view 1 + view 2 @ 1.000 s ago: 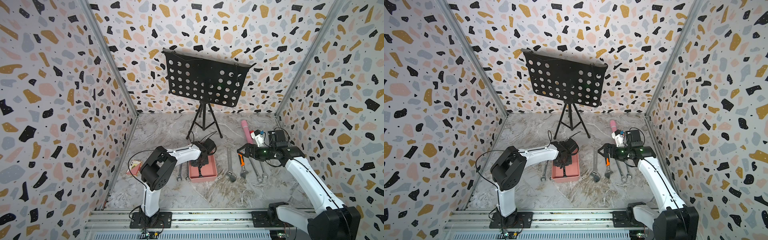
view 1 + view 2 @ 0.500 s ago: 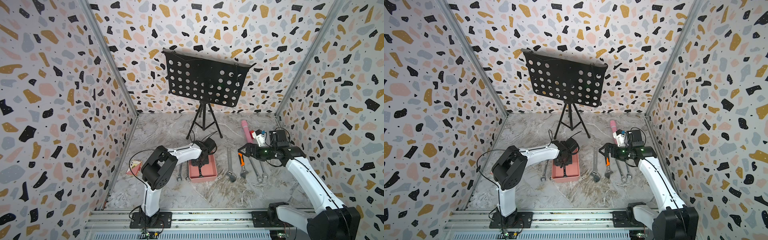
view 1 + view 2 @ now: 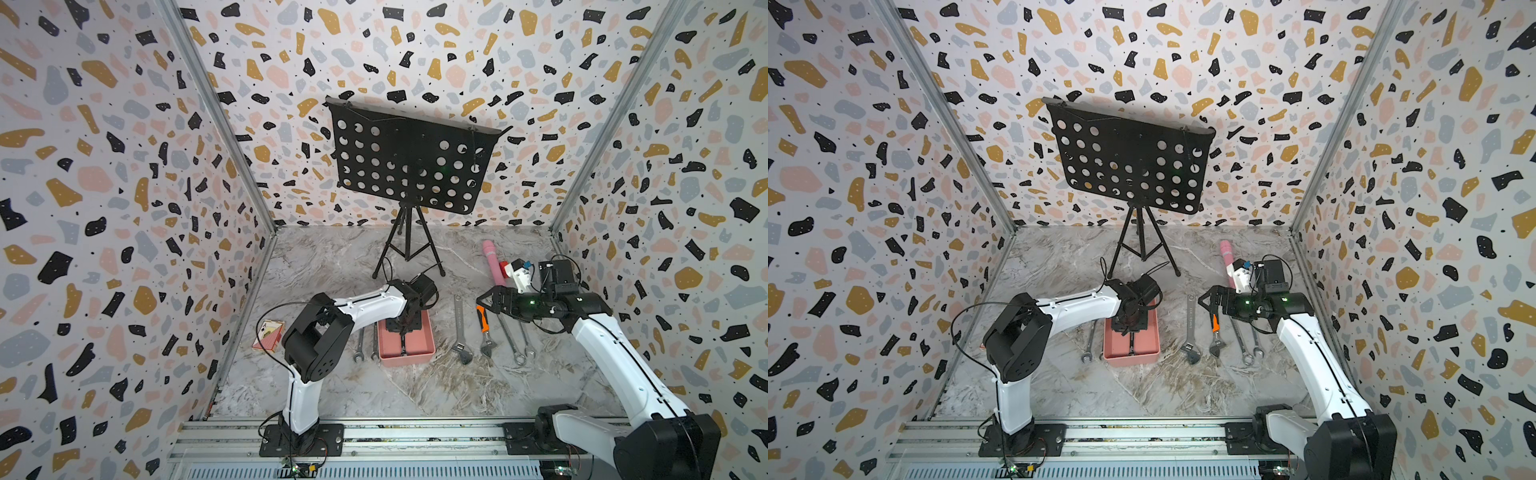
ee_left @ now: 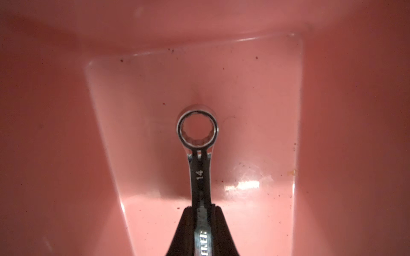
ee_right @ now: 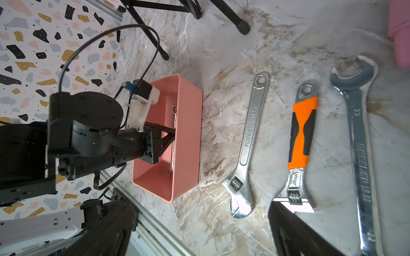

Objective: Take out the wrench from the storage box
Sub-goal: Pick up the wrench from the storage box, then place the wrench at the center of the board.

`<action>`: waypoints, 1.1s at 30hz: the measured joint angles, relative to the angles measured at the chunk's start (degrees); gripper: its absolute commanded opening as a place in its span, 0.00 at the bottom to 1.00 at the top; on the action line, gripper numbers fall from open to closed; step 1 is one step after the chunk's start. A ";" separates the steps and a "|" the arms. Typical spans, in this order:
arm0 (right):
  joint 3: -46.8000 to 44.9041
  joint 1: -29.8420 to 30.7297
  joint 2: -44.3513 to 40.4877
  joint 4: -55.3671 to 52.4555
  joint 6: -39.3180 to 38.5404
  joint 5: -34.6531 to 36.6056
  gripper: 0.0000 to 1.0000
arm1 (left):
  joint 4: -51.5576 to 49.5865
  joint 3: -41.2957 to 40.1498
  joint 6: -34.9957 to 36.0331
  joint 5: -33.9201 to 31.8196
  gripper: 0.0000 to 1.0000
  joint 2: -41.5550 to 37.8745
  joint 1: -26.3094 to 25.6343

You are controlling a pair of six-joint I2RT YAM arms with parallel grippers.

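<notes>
1. My left gripper (image 4: 201, 212) is clamped on the shank of the wrench (image 4: 199, 175), which sits inside the storage box (image 4: 343, 133) with its ring end pointing at an end wall
2. I lift straight up and slowly, so the ring end clears the rim without dragging the light box along
3. If the wrench tips in the pinch, I pause and level it
4. My right gripper (image 3: 485, 300) hangs wide open near the orange-handled spanner (image 3: 482, 322), holding nothing; I leave it parked
</notes>
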 measured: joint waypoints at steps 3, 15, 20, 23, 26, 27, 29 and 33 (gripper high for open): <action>0.00 -0.04 0.00 -0.02 0.02 0.11 1.00 | -0.72 0.72 0.15 -0.02 0.00 -0.46 -0.02; 0.00 -0.04 0.02 -0.07 0.02 0.81 1.00 | -4.48 2.86 1.90 -0.59 0.00 -4.02 -0.04; 0.00 -0.04 0.37 -0.07 0.04 0.81 1.00 | -7.39 5.09 3.10 -1.20 0.00 -6.05 -0.04; 0.00 -0.04 0.44 -0.02 0.20 0.81 1.00 | -9.38 6.71 4.02 -1.27 0.00 -6.45 -0.02; 0.00 -0.04 0.48 0.02 0.26 0.79 1.00 | -11.72 7.96 5.16 -1.33 0.00 -6.93 0.13; 0.00 -0.04 0.52 0.04 0.28 0.79 1.00 | -12.50 8.13 5.73 -1.36 0.00 -7.37 0.22; 0.00 -0.04 0.59 0.09 0.44 0.79 1.00 | -14.03 8.13 6.47 -1.33 0.00 -8.55 0.66; 0.00 -0.04 0.66 0.46 0.90 0.72 1.00 | -17.29 8.13 8.48 -1.64 0.00 -12.02 2.43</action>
